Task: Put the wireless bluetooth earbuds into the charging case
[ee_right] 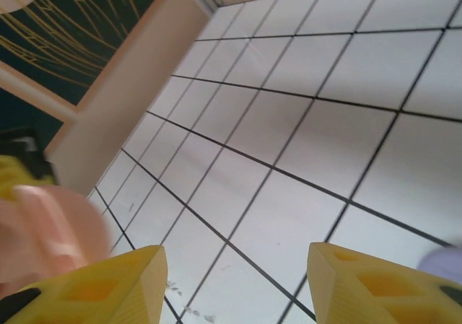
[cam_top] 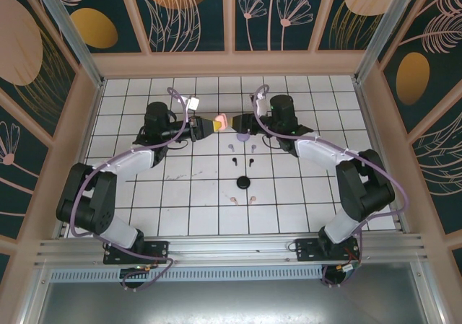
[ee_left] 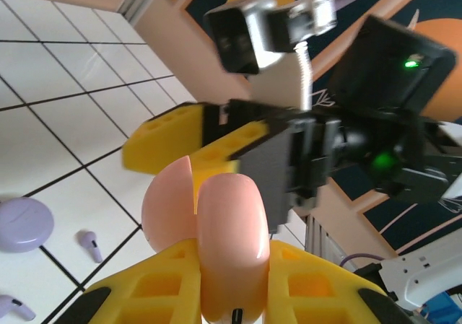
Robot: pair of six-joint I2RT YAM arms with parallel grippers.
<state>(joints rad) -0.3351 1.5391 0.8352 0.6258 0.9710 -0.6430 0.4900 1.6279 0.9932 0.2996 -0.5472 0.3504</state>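
White tiled floor, six earbuds, one pink case gripped in left jaws, right jaws apart.

The charging case sits in the left gripper, just left of the right gripper, with the earbuds on the table before them.

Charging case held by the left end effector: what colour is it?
Pale pink, a glossy rounded plastic charging case; clearest in the left wrist view.
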